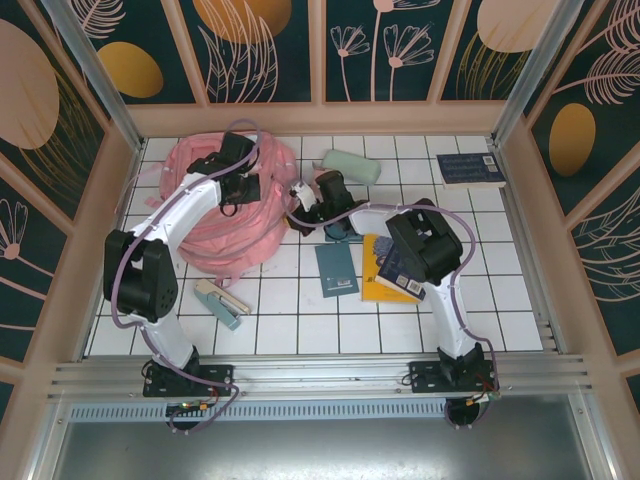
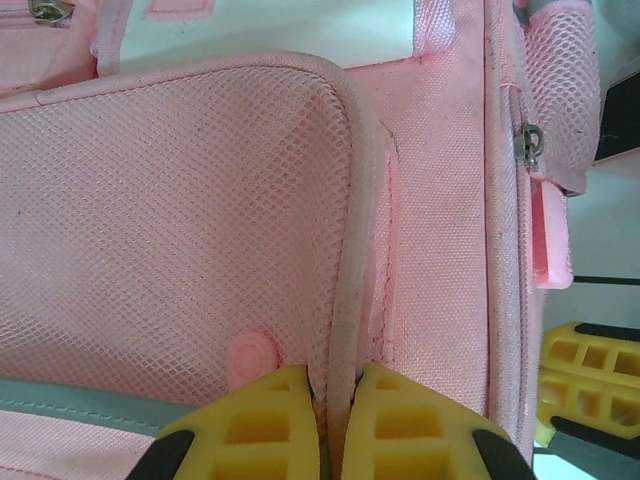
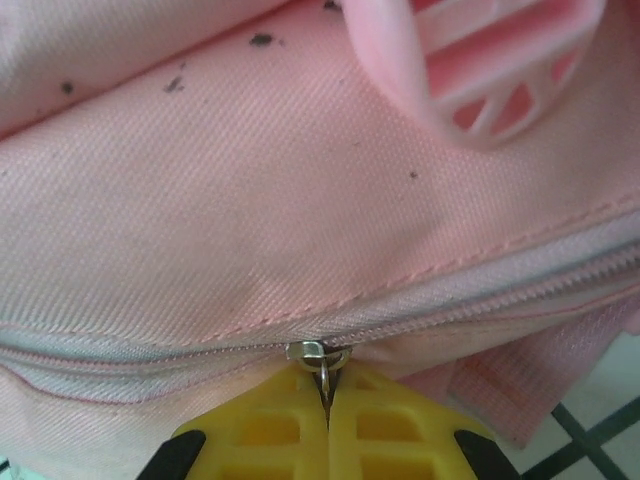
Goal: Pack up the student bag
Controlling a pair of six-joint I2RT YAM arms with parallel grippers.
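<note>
The left gripper (image 2: pixel 338 400), fingers together, pinches the piped edge of the one student bag (image 2: pixel 180 220). The right gripper (image 3: pixel 327 392) clamps a zipper pull (image 3: pixel 316 354), with the zipper running crosswise to it. The crumpled bag lies beneath both grippers, its long axis unclear. One pencil case (image 1: pixel 352 165) lies beyond the right gripper.

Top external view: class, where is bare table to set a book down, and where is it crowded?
Free: tiles right of yellow book, up to blue book; tiles nearer than teal notebook. Crowded: around the student bag.
</note>
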